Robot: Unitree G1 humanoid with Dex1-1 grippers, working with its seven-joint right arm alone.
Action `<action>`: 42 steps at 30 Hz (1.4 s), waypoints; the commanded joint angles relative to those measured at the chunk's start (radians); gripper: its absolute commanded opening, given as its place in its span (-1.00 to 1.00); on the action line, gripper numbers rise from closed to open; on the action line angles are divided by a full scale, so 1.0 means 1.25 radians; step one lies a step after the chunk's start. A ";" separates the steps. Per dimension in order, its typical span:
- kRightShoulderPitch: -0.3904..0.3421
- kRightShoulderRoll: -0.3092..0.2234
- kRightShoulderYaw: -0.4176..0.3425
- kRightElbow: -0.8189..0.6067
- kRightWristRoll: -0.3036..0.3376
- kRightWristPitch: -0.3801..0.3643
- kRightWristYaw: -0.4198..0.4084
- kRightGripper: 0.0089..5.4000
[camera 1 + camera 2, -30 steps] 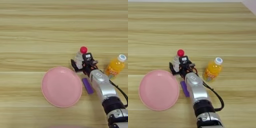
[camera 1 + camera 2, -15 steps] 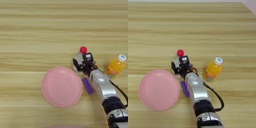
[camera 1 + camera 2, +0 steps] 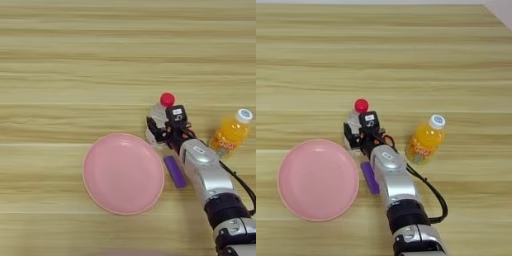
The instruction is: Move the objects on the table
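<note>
Clear bottle (image 3: 159,116), red cap, upright mid-table, just right of pink plate (image 3: 123,172) rim. Gripper (image 3: 161,131) at bottle base, black fingers either side of lower body; jaws appear closed on it, contact not certain. Step judged: grasp made, lift pending. Next move needs vertical lift, steady hold. Juice bottle (image 3: 427,140) stands apart to right. Purple stick (image 3: 175,171) lies beside forearm, plate close left: both crowd path.

Pincer (image 3: 161,129) now closed in tighter around the red-capped clear bottle (image 3: 159,116), fingers nearer together.
</note>
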 commanded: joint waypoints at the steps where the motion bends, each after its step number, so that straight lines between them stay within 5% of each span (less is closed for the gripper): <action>1: -0.051 -0.001 -0.009 -0.068 0.014 -0.038 -0.006 0.18; 12: -0.006 0.006 0.007 -0.237 0.009 -0.015 -0.009 0.17; 28: 0.156 0.018 0.079 -0.622 0.050 0.196 0.025 0.16; 42: 0.261 0.008 0.130 -0.715 0.047 0.227 0.045 0.16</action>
